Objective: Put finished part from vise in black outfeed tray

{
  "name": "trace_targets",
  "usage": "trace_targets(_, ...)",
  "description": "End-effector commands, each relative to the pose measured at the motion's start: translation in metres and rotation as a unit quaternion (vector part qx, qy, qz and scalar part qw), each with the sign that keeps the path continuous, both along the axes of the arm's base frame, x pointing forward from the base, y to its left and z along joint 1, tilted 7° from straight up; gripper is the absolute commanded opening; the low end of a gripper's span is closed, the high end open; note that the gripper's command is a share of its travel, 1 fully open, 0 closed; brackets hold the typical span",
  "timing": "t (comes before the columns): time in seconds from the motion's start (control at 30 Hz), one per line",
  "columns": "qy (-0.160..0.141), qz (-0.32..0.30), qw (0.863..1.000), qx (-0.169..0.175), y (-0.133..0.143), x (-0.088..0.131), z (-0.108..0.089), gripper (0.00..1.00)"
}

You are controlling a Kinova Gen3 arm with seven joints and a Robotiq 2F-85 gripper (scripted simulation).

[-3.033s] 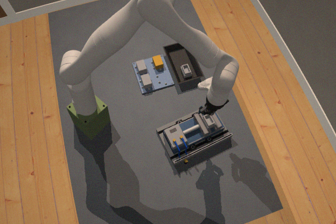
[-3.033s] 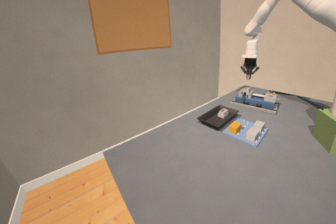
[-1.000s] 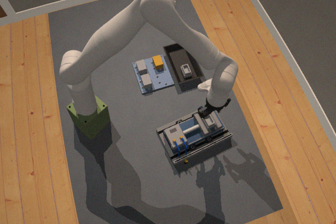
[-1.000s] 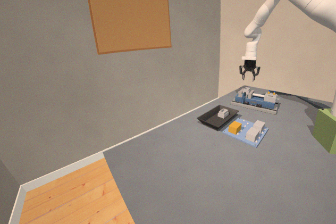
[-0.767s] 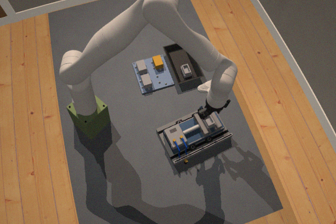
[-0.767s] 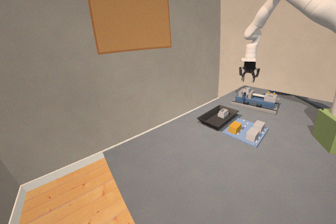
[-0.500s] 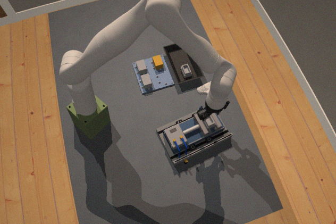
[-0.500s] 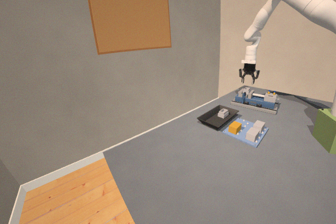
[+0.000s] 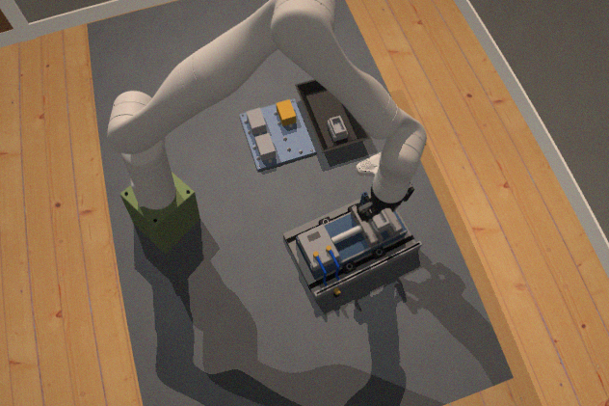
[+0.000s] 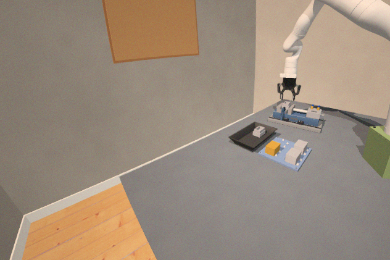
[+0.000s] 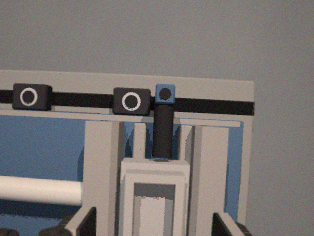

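Observation:
The finished part, a light grey block with a pocket on top, sits between the jaws of the blue and grey vise. Whether the jaws press on it cannot be told. My gripper is open and empty, pointing down just above the part. In the wrist view its fingers stand either side of the part, over the jaws. The black outfeed tray holds another pocketed block near its vise-side end.
A light blue board beside the tray carries two grey blocks and an orange block. Blue hoses rise at the vise's rear end. The green arm base stands farther off.

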State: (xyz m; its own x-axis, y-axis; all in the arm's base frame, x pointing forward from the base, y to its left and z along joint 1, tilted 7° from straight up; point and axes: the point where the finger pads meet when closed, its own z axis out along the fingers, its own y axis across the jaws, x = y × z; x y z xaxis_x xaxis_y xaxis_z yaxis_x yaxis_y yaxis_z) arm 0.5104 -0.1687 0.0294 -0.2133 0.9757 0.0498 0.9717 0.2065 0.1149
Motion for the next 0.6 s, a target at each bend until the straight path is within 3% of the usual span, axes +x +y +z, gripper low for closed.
trace_targets(0.0, 0.001, 0.000, 1.000, 0.000, -0.0003, -0.0003, -0.0019, 0.67)
trace_targets(0.57, 0.001, 0.000, 1.000, 0.000, -0.0001, 0.0001, -0.0050, 0.67)
